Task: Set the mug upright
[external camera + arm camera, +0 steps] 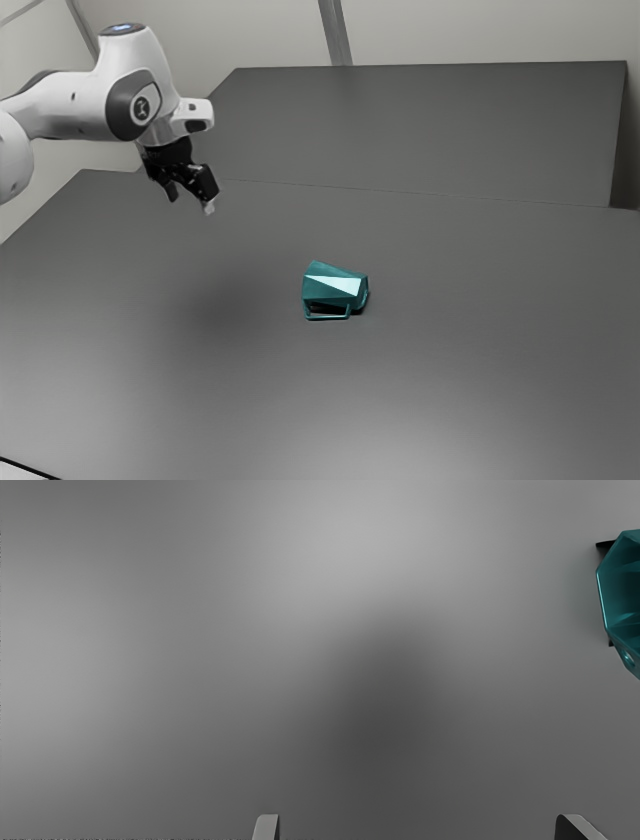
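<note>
Blue-green, the mug [335,285] lies on its side on the grey desk [200,400], so it is not standing up. Its open mouth [622,592] faces the side where the fingers [266,827] are, and its handle [328,318] sticks out on the side near the outside camera. The fingers are open wide, with nothing between them, up high and well apart from the mug.

I think the job now is to get hold of the mug. The fingers should go over to it, staying high until they are right above, so they don't bump the mouth and push it away. Then they can turn so one goes on each side of the mug's body, and come down slowly. It is best to keep off the handle, because a pinch there could let the mug swing.

Squeeze just enough so it won't slip. Lift it a little, then tip it gently until the mouth points up. The bottom should sit flat before the fingers let go. If it gets dropped while it leans, it could fall back over.
</note>
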